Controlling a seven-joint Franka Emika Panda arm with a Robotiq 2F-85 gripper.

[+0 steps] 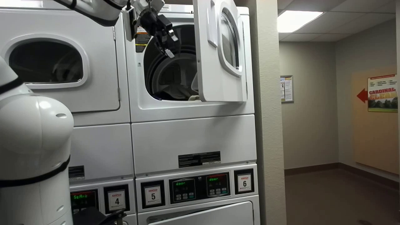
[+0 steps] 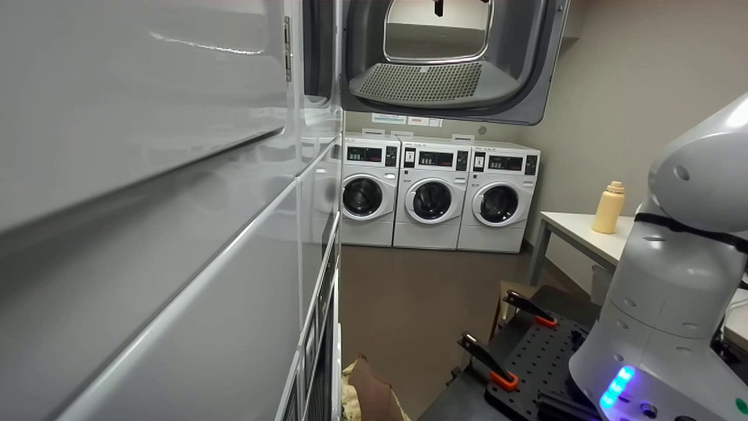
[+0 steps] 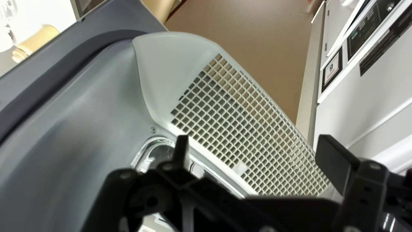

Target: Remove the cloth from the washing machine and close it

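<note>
A white robot arm (image 1: pixel 34 140) stands closest to me, at 8 o'clock from the drum (image 1: pixel 173 72) of a laundry machine (image 1: pixel 193 137), while its gripper (image 1: pixel 171 44) hangs before the drum at 12 o'clock. The fingers (image 3: pixel 334 162) are spread wide with nothing between them; in the wrist view their gap looks onto the grille (image 3: pixel 248 132) inside the door (image 1: pixel 212 75), which stands at 3 o'clock, swung well out from the machine. Farther in, at 6 o'clock in the bottom of the drum, lies what I take for the cloth (image 1: pixel 176 91), dim and crumpled, with a pale bit of fabric (image 1: pixel 194 98) just by the lip (image 1: pixel 175 103) at 5 o'clock; whether the two are one piece, I cannot tell. Closing the door looks to be the step in hand, the swing not yet begun. The next move probably calls for bringing the fingers to the upper part of the open door and swinging it shut. Well beyond the machine, at 3 o'clock, a poster (image 1: pixel 382 93) hangs with a red arrow (image 1: pixel 362 95) at its 9 o'clock side.
</note>
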